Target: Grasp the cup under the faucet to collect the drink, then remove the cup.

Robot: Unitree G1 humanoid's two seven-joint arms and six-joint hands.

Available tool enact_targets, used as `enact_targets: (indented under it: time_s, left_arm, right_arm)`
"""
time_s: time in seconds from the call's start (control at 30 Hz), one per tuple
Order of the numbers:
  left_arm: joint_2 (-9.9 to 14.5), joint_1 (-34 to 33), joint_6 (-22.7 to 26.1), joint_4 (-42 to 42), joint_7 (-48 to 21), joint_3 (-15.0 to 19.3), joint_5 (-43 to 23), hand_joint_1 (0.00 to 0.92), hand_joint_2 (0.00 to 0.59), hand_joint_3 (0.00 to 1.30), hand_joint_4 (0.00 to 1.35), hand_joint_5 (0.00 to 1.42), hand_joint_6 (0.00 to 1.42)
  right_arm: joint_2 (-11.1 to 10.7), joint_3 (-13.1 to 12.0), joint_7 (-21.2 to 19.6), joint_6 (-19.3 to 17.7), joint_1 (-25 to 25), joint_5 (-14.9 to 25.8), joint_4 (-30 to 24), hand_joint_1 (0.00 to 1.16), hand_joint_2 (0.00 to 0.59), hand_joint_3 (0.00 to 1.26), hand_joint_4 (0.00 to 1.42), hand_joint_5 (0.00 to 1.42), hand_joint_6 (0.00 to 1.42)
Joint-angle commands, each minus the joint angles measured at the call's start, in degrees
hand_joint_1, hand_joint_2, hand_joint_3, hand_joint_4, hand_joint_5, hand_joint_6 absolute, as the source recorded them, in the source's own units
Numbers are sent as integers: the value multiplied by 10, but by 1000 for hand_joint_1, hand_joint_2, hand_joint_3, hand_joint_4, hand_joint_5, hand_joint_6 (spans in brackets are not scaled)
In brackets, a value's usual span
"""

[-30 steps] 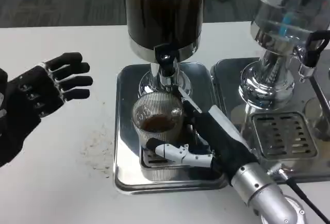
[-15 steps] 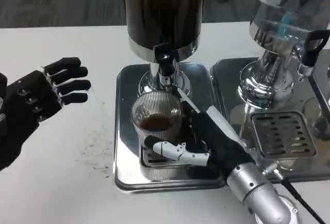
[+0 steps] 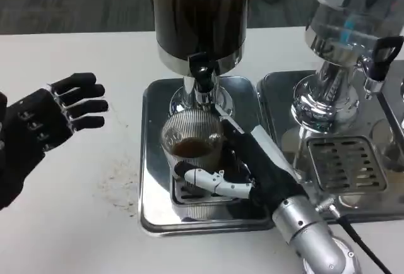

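Cup, ribbed clear, part full of dark drink, sits on steel drip tray right under black faucet. Right hand wraps it, fingers around its base. Left hand hovers over white table, fingers spread, holding nothing.

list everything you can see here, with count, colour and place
drink dispenser: one, dark tank, steel base, centre back
faucet: one, black handle, above the cup
cup: one, clear ribbed, some brown drink inside, under the faucet
tray: one, steel, under the dispenser
second dispenser: one, clear tank, right
second tray: one, steel with grate, right
table: one, white
left hand: one, black, fingers spread, above table at left
right hand: one, black and white, wrapped around the cup
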Motion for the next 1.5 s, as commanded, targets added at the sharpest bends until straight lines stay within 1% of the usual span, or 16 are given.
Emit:
enact_targets:
  time_s: [0.03, 0.2, 0.4, 0.57, 0.7, 0.77, 0.83, 1.03, 1.17, 1.5]
  left_arm:
    - [10, 8, 4, -5, 5, 7, 2, 0, 105, 264, 225, 237, 287]
    - [8, 11, 3, -5, 6, 9, 4, 0, 90, 264, 228, 238, 290]
    - [8, 13, 1, -6, 7, 8, 5, 0, 88, 264, 228, 239, 294]
    - [7, 14, 0, -8, 7, 6, 7, 0, 88, 264, 228, 239, 301]
    - [7, 14, 1, -7, 7, 5, 8, 0, 89, 264, 228, 239, 304]
    - [7, 14, 1, -7, 7, 5, 9, 0, 89, 264, 228, 239, 304]
    - [7, 14, 1, -7, 6, 4, 9, 0, 89, 264, 228, 239, 305]
    - [7, 11, 1, -5, 6, 3, 10, 0, 86, 264, 228, 242, 306]
    - [8, 10, 1, -4, 5, 2, 11, 0, 85, 264, 228, 242, 307]
    - [7, 10, 1, -2, 6, 0, 12, 0, 89, 264, 237, 243, 307]
  right_arm:
    - [9, 11, -7, -6, -4, -6, 27, 686, 205, 170, 200, 209, 245]
    - [15, 15, -26, -26, -5, -9, 46, 699, 208, 278, 300, 299, 318]
    - [22, 19, -50, -49, -3, -15, 67, 729, 207, 373, 394, 420, 431]
    - [26, 15, -69, -65, -2, -14, 80, 755, 217, 440, 472, 526, 529]
    - [27, 11, -77, -72, -1, -12, 85, 772, 216, 496, 534, 622, 672]
    - [28, 9, -82, -78, 2, -11, 85, 802, 211, 526, 568, 680, 743]
    - [28, 7, -86, -82, 5, -11, 86, 814, 201, 551, 586, 721, 789]
    - [29, 3, -83, -92, 5, -4, 91, 849, 184, 571, 621, 783, 874]
    - [30, 1, -88, -96, 7, -4, 91, 867, 172, 580, 636, 819, 933]
    - [31, -4, -108, -112, 15, -11, 84, 889, 166, 594, 653, 849, 980]
